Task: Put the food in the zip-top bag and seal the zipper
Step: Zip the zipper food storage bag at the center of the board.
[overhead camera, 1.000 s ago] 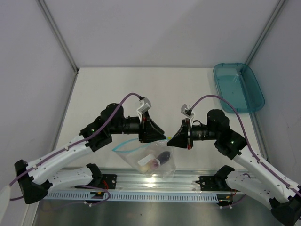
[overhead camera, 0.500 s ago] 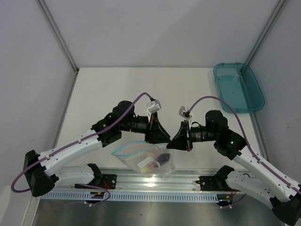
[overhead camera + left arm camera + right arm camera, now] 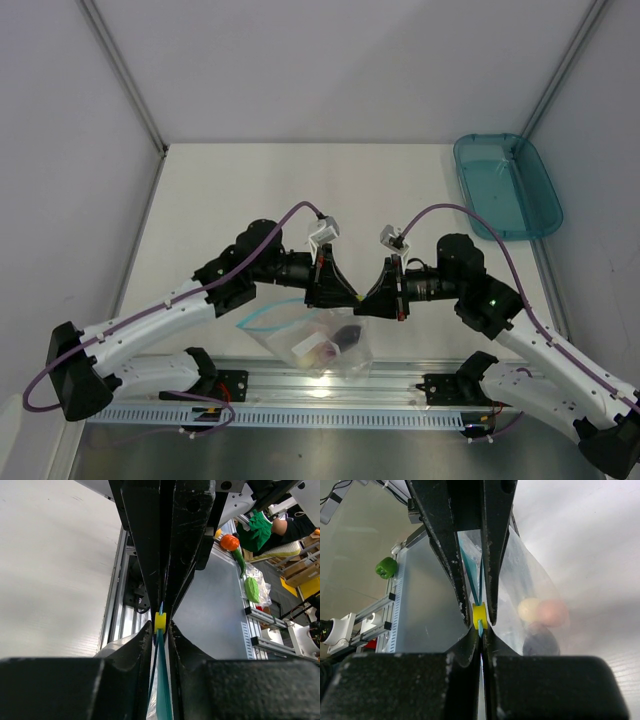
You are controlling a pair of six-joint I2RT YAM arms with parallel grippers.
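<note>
Where both arms meet tip to tip at near middle of table (image 3: 250,190), right gripper (image 3: 366,301) keeps jaws pressed together on zipper (image 3: 162,695), just beside yellow slider (image 3: 160,621). Left gripper (image 3: 352,298) jaws narrow around same strip; pinching or not, cannot tell. Bag (image 3: 275,330) on near side of grippers, food (image 3: 335,342) inside.

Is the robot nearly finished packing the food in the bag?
Nearly. Done: the food sits inside the bag. In hand: the right hand pinches the zipper, and the left hand has the yellow slider between its fingers. Left: the zipper's teal edges gape apart, so it needs sliding shut.
</note>
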